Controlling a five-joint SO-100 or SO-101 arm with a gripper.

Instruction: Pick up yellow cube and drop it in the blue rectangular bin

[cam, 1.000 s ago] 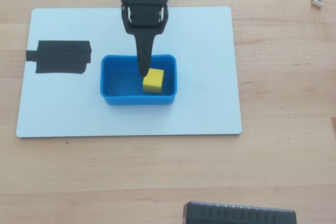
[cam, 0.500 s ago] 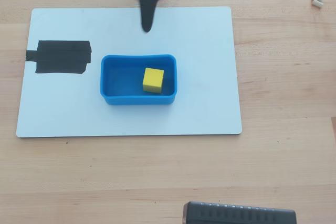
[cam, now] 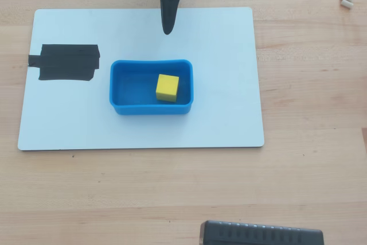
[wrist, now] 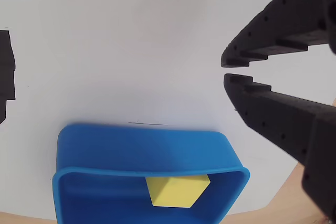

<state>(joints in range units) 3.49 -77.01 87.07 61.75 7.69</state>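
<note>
Overhead view: the cube (cam: 167,87) lies inside the bin (cam: 123,107), right of the bin's centre and close to its near wall, resting flat on the floor with no part above the rim. The bin stands near the middle of a white board (cam: 229,113) on a wooden table (cam: 309,187). A patch of black tape (cam: 66,62) lies on the board well to the left of the bin. The gripper (cam: 167,27) hangs above the board beyond the bin's far wall, clear of both bin and cube.

Wrist view: the gripper (wrist: 224,70) enters from the right; its two tips stand almost together, a thin sliver of gap between them, with nothing held. The bin (wrist: 142,148) fills the lower frame, and the cube (wrist: 178,191) shows behind its near wall.

Judged from this layout, the drop is already made and the task looks complete. Remaining risks are slight. A low sweep of the arm back across the board could catch the thick rim and push or tip the light bin, spilling the cube. A renewed descent into the bin could also nudge the cube or drag the tub along the smooth board.
</note>
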